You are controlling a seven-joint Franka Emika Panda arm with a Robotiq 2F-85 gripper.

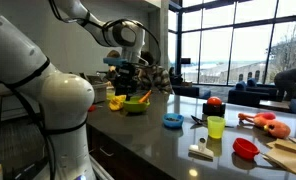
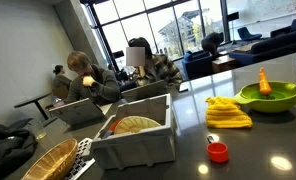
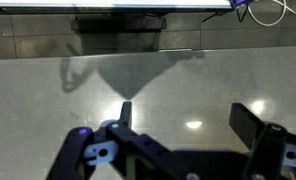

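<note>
In the wrist view my gripper (image 3: 185,112) is open and empty, with its two dark fingers spread over a bare, glossy grey countertop (image 3: 148,70). In an exterior view the gripper (image 1: 126,72) hangs above the far end of the counter. It is seen in line with a green bowl (image 1: 136,104) and a yellow cloth (image 1: 116,101), touching neither. The green bowl (image 2: 270,97) holds an orange carrot (image 2: 264,80), and the yellow cloth (image 2: 228,112) lies beside it. The gripper shows in that view.
On the counter are a blue dish (image 1: 173,121), a green cup (image 1: 216,126), a red bowl (image 1: 246,148), an orange toy (image 1: 265,122) and a wooden board (image 1: 288,155). A small red cup (image 2: 218,152), a grey bin (image 2: 138,138) and a wicker basket (image 2: 48,160) stand nearby. People sit behind.
</note>
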